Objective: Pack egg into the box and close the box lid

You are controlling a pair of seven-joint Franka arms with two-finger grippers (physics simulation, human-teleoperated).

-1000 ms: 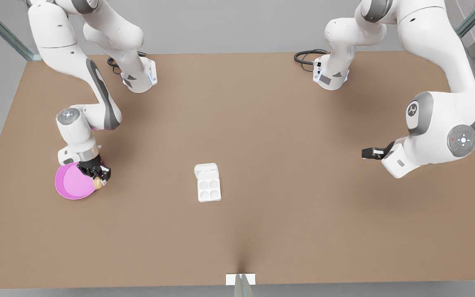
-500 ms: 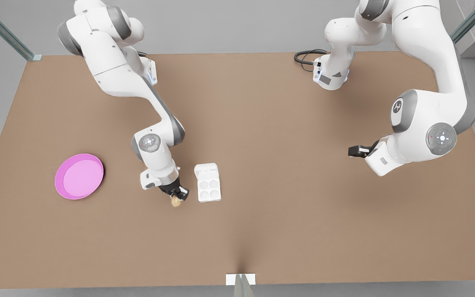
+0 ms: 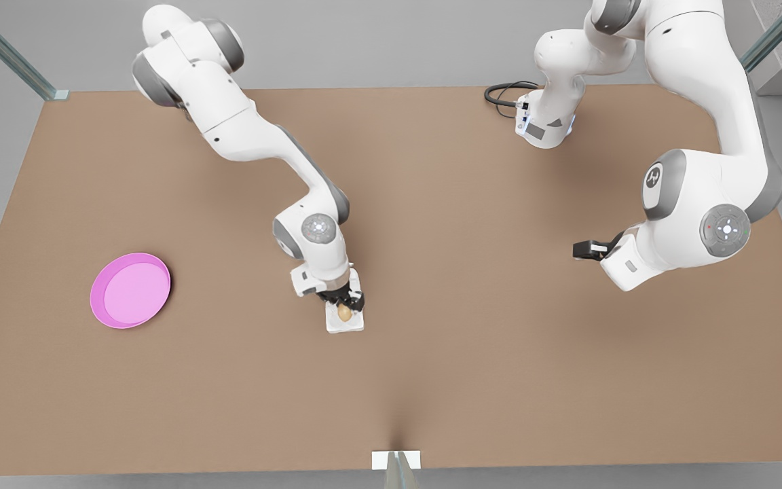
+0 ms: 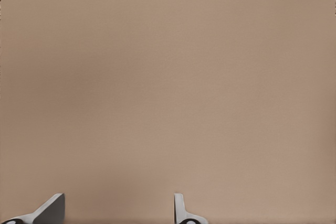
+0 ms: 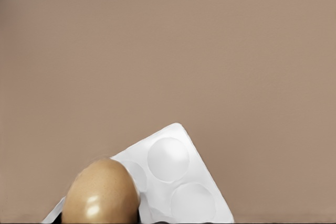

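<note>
The egg [image 5: 102, 192] looks smooth and glossy, the white box [image 5: 181, 179] matt, the table [image 3: 499, 380] matt brown.

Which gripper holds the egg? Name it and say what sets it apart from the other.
The right gripper: it hangs over the box with the egg between its fingers. The left gripper waits open and empty at the front view's right, over bare table.

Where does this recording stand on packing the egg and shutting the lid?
Done: the egg is off the pink plate and over the box. In hand: the right gripper holds it above the cups. The left gripper waits open, off to the front view's right. Left: release, then close the lid.
</note>
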